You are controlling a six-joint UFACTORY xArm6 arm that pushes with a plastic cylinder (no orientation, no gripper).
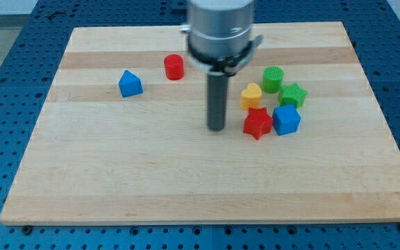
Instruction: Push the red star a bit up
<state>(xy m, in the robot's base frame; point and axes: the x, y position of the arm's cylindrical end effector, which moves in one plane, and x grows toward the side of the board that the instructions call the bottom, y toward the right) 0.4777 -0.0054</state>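
Since the counter (117,167) is bare below the cluster, approach from there. No end effector jaws exist; my tip (216,128) holds nothing, just left of the red star (257,123), which touches the blue cube (286,119) beneath the yellow heart (251,95). Push gently.

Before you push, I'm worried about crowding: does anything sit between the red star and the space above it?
Yes. The yellow heart sits directly above the red star, nearly touching it, with the green cylinder beyond. My tip stands just to the star's left, nothing between them.
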